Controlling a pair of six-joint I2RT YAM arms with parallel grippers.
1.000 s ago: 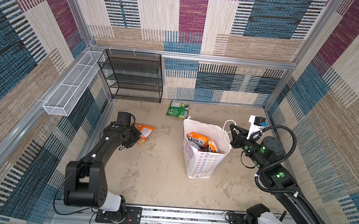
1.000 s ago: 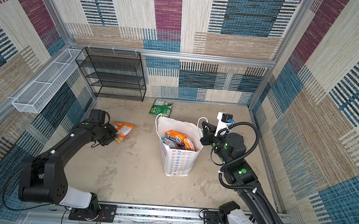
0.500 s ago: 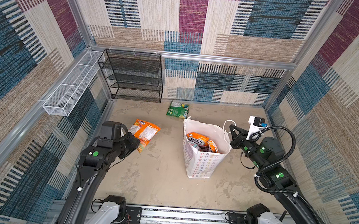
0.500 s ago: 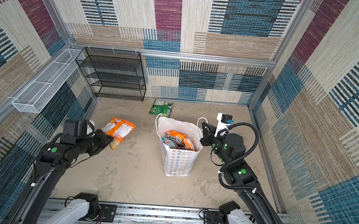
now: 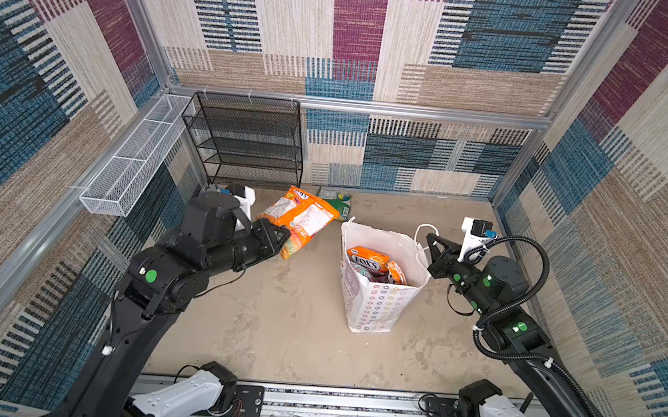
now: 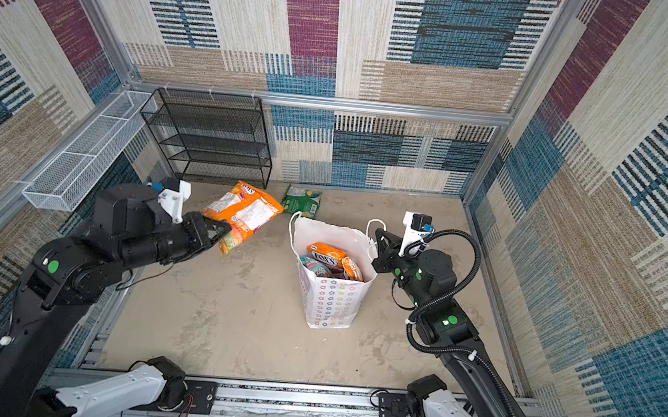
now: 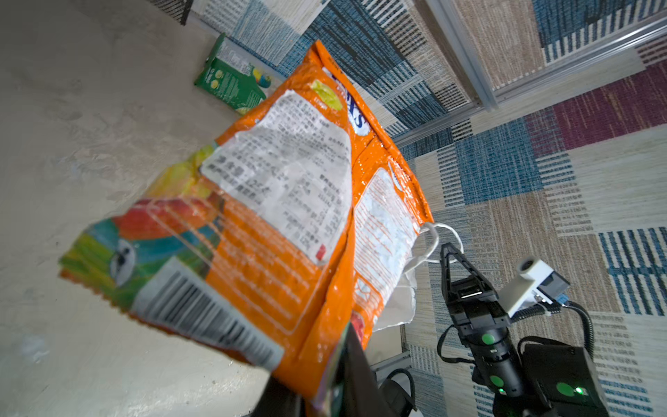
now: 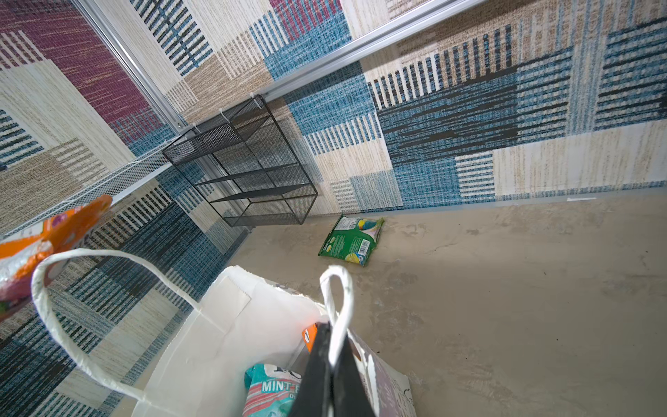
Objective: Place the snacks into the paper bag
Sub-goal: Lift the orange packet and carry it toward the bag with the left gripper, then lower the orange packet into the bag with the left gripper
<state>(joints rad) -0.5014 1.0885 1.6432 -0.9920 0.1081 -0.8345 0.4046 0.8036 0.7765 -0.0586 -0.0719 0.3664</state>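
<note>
Since a second earlier, the left gripper (image 5: 278, 235) had risen off the tabletop (image 5: 270, 328) with the orange packet (image 5: 302, 219), its jaws clamped on one edge. The glossy, crinkled pouch hung tilted in the air left of the paper bag (image 5: 373, 305), showing its white label panel and barcode. The right gripper (image 5: 430, 244) had not shifted; its jaws were pinched closed on a loop handle (image 8: 337, 307) of twisted white paper on the bag's right side. The bag stood upright right of centre, mouth open, its white wall dotted with small coloured flower-stars. Inside lay a shiny orange FOX'S packet (image 5: 369, 259) and a teal packet (image 8: 270, 390) — both crumpled together. A flat green packet (image 5: 335, 198) lay on the mottled, concrete-like surface by the far wall, just right of the black mesh rack (image 5: 247, 138).
</note>
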